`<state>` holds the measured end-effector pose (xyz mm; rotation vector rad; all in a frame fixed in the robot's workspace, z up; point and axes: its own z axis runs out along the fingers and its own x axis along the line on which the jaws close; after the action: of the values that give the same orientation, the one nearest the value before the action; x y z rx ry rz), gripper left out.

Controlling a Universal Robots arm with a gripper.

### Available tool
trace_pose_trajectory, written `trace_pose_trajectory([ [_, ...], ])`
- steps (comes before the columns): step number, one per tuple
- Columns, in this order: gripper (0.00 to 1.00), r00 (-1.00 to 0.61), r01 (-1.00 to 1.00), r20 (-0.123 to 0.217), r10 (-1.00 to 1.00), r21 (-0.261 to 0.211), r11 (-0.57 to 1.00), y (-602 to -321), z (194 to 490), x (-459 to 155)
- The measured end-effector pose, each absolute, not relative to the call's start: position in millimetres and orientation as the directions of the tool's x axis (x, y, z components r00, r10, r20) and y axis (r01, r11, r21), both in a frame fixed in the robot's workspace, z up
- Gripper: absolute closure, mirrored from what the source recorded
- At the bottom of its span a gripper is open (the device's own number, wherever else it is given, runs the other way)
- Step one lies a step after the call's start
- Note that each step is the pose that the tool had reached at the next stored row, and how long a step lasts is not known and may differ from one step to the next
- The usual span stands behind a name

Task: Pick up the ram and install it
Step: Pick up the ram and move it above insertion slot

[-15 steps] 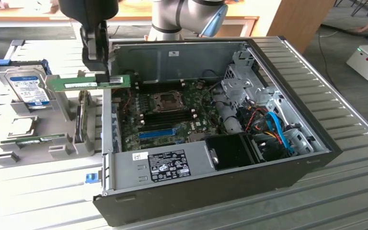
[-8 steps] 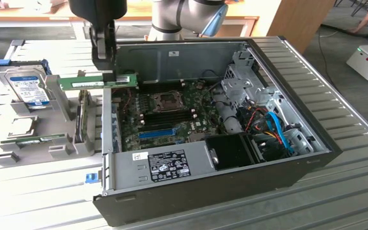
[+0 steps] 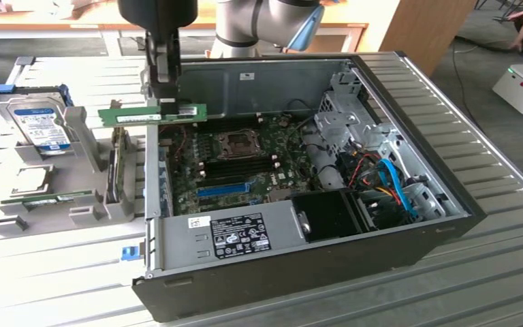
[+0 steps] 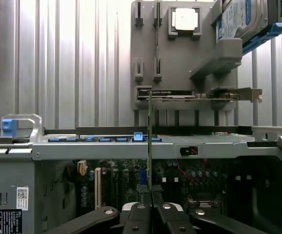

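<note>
End effector [image 3: 165,102] clamped on the ram [image 3: 134,114]
It holds the green stick level, on edge, above the open computer case [image 3: 425,225], over the motherboard [image 3: 234,163], by the wall on the exterior view's left; a hard drive [image 3: 39,122] stands on the bench [image 3: 62,279].

A: Where's the ram [image 3: 152,114]?
B: Pinched in the gripper [image 3: 164,102], above the computer case [image 3: 443,225] wall on the exterior view's left
A: Inside the case?
B: On its floor the motherboard [image 3: 234,163], CPU socket [image 3: 240,142] on it toward the back, power supply [image 3: 234,235] at the near side
A: Outside?
B: On the table [image 3: 52,286], the parts rack [image 3: 80,157] just beside the case on the exterior view's left, hard drive [image 3: 39,122] standing in it
</note>
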<state>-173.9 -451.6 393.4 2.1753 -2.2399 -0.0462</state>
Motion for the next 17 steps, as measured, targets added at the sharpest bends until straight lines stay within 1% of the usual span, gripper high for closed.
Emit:
trace_pose_trajectory([
  [17, 0.88, -0.029, -0.999, -0.008, -1.000, 0.034, 0.029, -451, 393, -129],
])
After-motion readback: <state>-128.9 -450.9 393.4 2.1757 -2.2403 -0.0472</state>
